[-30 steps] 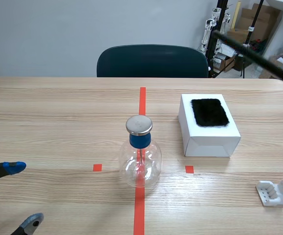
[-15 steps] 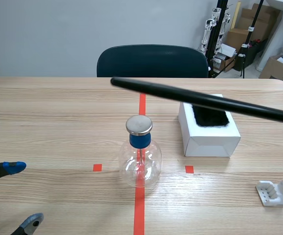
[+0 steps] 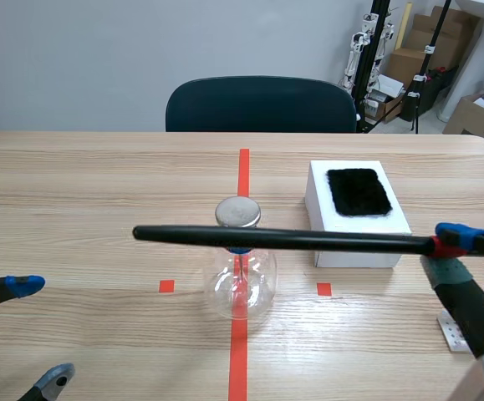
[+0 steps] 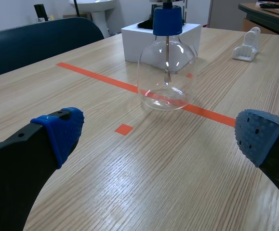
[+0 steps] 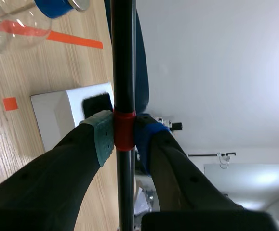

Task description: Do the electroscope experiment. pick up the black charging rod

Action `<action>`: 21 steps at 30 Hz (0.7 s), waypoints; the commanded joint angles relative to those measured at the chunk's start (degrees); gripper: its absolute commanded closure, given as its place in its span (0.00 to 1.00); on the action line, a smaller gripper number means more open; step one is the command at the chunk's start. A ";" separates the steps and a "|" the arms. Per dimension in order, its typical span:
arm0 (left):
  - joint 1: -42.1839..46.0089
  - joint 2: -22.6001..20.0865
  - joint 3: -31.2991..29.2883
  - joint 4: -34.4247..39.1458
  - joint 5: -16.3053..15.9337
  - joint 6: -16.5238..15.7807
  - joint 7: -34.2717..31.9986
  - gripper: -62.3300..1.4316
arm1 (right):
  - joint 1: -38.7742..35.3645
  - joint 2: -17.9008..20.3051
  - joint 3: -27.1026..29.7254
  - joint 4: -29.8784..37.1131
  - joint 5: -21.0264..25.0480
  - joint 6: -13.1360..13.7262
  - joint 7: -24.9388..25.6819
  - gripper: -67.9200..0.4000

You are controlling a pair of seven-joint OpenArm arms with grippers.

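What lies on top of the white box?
A black fuzzy pad lies flat on the white box, covering the middle of its top. The surface under the pad is hidden, and the box's inside cannot be seen.

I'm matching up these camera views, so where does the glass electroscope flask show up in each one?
Scene view: glass electroscope flask behind the black charging rod, left of white box.
Left wrist view: flask ahead of open left fingers, in front of white box.
Right wrist view: flask partly seen, beside rod, near white box.
Shared landmark: the white box.
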 commanded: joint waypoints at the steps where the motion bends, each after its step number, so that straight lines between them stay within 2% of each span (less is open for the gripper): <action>1: 0.00 -0.52 -0.37 1.09 -0.76 0.11 -2.64 0.00 | 0.79 0.00 -0.68 0.00 0.87 -0.76 0.50 0.99; 8: 0.00 -0.52 -0.37 1.09 -0.76 0.11 -2.64 0.00 | 3.23 -0.04 -2.49 -0.90 1.49 -0.59 0.48 0.99; 21: 0.00 -0.52 -0.37 1.09 -0.76 0.11 -2.64 0.00 | 3.34 -0.04 -2.51 -0.90 1.49 -0.61 0.48 0.99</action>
